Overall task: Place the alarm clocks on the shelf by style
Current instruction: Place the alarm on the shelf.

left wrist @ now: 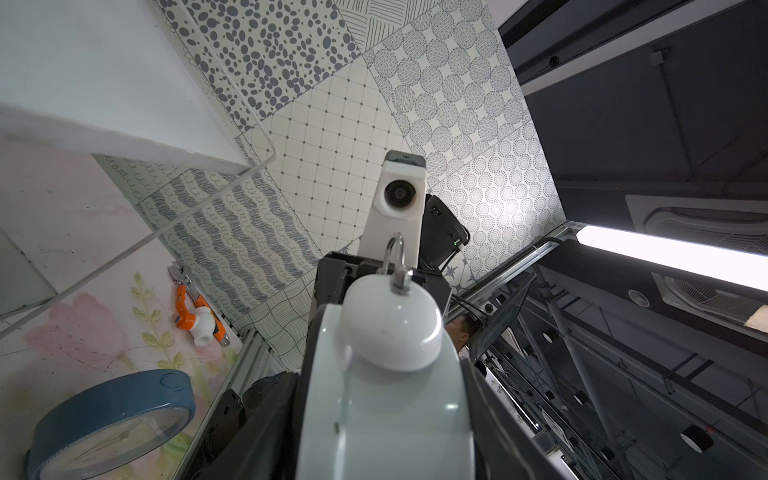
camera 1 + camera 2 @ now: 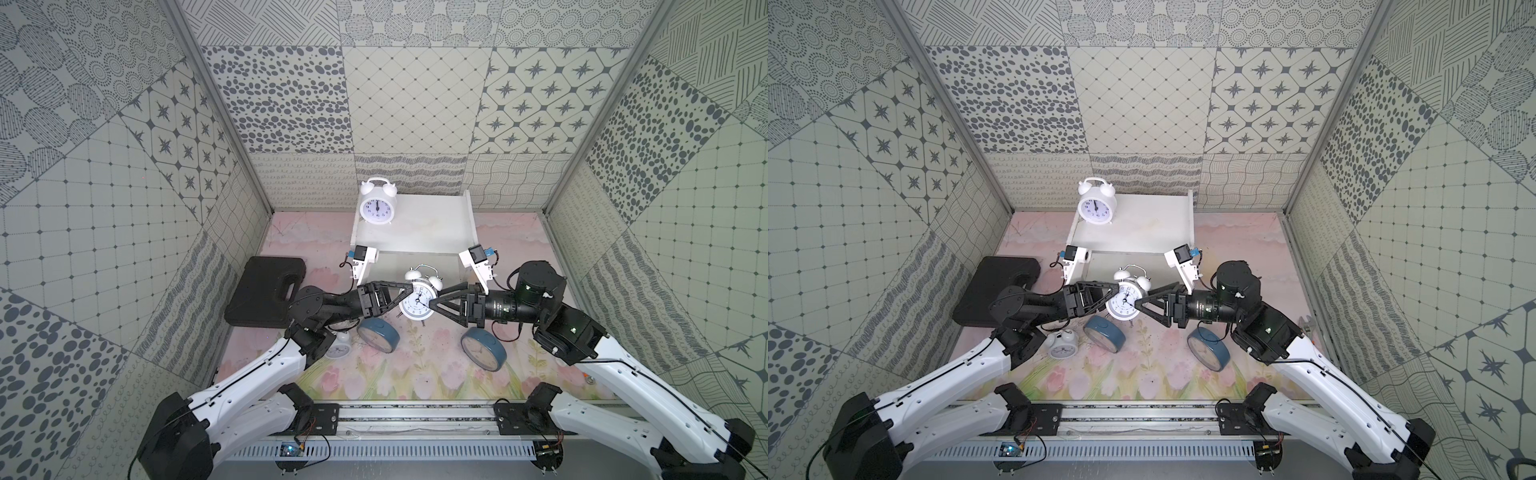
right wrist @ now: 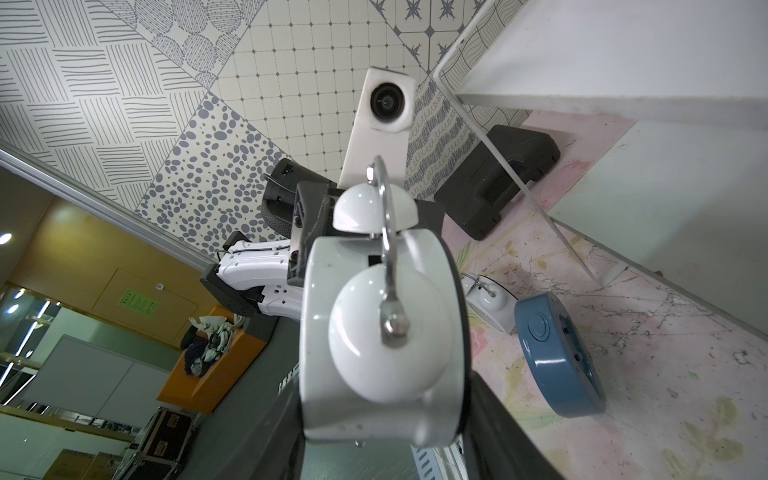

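Observation:
A white twin-bell alarm clock (image 2: 417,301) (image 2: 1123,303) hangs in the air in front of the shelf (image 2: 432,237). My left gripper (image 2: 405,296) (image 1: 382,449) is shut on its left side and my right gripper (image 2: 435,300) (image 3: 380,415) on its right side, fingers against the case. Another white clock (image 2: 376,206) stands on the shelf's top tier at the left. A third white clock (image 2: 1062,344) lies on the floor under my left arm. Two blue clocks (image 2: 378,336) (image 2: 484,348) stand on edge below the grippers.
A flat black case (image 2: 266,291) lies left of the shelf, behind my left arm. An orange and white fitting with a wrench (image 1: 195,316) lies by the right wall. Patterned walls close in the floral mat (image 2: 415,374) on three sides.

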Controlling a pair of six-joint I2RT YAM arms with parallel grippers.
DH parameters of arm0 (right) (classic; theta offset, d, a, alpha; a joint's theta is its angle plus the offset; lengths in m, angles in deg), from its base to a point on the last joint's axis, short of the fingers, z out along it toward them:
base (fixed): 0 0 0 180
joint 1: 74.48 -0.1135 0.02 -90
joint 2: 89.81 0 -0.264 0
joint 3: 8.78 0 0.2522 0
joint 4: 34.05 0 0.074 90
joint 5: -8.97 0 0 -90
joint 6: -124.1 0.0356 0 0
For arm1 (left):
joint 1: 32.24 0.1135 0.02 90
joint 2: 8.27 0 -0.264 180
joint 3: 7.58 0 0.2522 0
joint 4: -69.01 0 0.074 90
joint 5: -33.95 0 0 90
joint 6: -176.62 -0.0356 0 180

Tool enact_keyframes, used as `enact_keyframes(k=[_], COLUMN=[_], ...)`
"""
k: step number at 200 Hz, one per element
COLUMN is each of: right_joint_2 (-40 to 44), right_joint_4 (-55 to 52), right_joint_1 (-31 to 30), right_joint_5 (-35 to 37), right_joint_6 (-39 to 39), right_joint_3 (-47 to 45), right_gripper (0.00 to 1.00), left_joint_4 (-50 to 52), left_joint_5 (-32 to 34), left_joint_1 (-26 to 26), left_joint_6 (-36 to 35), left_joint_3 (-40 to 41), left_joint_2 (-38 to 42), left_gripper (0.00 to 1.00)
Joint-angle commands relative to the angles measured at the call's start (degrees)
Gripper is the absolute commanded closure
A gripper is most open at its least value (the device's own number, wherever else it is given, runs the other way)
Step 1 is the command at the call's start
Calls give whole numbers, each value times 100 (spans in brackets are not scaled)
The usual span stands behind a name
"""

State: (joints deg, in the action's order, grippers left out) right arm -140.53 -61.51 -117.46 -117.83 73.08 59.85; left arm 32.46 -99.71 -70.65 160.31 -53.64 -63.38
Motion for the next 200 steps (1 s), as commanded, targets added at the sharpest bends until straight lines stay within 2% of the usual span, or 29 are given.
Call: enact_keyframes(k=[1, 16, 63, 157, 200], right_joint_2=[49, 45, 45, 216, 18], right_joint_4=[12, -125, -533, -1039, -1688], right_joint_1=[-7, -5, -4, -8, 9], right_joint_5=[74, 136, 322, 566, 671], right_joint_6=[-266, -360, -635, -1061, -1718], right_joint_3=[266, 329, 512, 694, 1402], right_gripper=[49, 50, 54, 55, 55], left_joint_4=[143, 715, 2031, 3502, 3887], left_joint_5=[68, 221, 798, 1099, 1325], left_joint_1=[-9, -8, -8, -7, -8], left_joint_6=[-332, -619, -1311, -1661, -1763], left_joint_3=[-7, -45, -145, 86, 74], left_joint_2=[158, 297, 862, 1710, 1953], left_gripper=[45, 30, 13, 12, 12])
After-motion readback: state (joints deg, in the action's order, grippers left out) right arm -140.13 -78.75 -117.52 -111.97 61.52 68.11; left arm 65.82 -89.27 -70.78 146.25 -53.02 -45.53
